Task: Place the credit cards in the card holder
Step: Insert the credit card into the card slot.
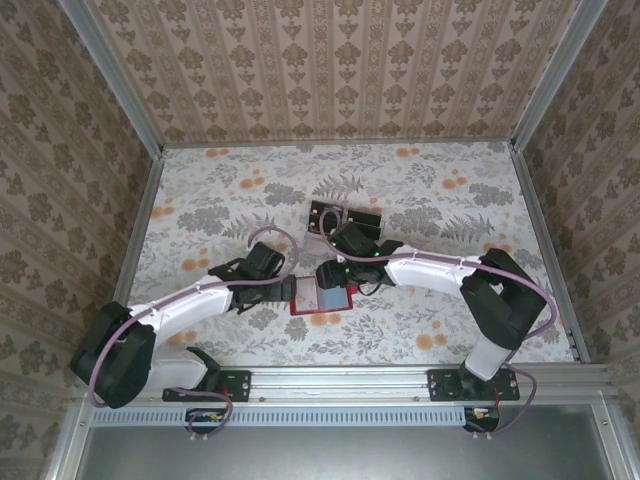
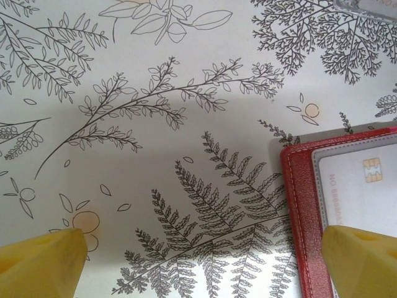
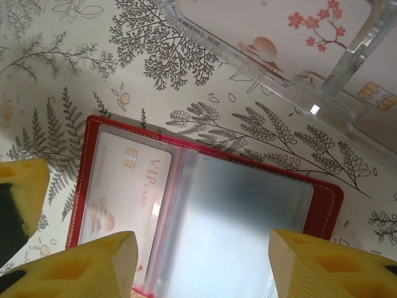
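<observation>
1. The left gripper (image 2: 201,264) hangs low, jaws spread as wide as they go and empty. One finger (image 2: 360,261) sits over the card holder's (image 2: 302,205) red edge and could nudge it askew.
2. The card holder lies open on the table (image 3: 56,74), one credit card (image 3: 127,186) already pocketed. The right gripper (image 3: 201,264) straddles it, jaws roughly half apart, gripping nothing, and might snag the empty clear pocket (image 3: 248,211).
3. A second card (image 3: 374,94) waits by the clear stand (image 3: 260,62); a careless reach may topple it.

White shells clad the left arm (image 1: 185,305) and right arm (image 1: 430,268) between black joints (image 1: 115,365); mauve cables (image 1: 270,230) looped alongside, fingertips (image 2: 40,264) yellow wedges.
</observation>
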Controlling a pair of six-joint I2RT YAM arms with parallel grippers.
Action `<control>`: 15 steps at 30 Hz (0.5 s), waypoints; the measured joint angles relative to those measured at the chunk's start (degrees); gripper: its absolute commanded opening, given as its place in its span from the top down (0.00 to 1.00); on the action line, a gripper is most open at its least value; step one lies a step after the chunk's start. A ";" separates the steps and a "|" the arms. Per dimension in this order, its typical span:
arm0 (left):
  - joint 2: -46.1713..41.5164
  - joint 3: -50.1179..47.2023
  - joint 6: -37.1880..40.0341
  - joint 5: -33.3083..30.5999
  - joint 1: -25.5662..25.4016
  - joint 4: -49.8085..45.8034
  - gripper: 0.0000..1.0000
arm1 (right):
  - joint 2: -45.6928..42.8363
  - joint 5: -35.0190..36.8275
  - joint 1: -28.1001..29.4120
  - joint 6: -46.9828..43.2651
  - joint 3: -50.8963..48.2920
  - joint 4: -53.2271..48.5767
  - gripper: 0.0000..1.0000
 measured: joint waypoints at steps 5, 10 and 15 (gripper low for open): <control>0.00 0.11 -0.74 -0.39 -0.52 0.02 0.00 | 2.56 0.00 0.00 -0.04 0.24 0.00 0.41; 0.00 0.11 -0.98 -0.63 -1.09 0.02 0.00 | 4.63 -0.44 0.00 0.02 0.24 0.24 0.41; 0.00 0.11 -1.01 -0.83 -1.77 0.02 0.00 | 4.92 -2.25 -0.04 1.33 0.15 2.54 0.41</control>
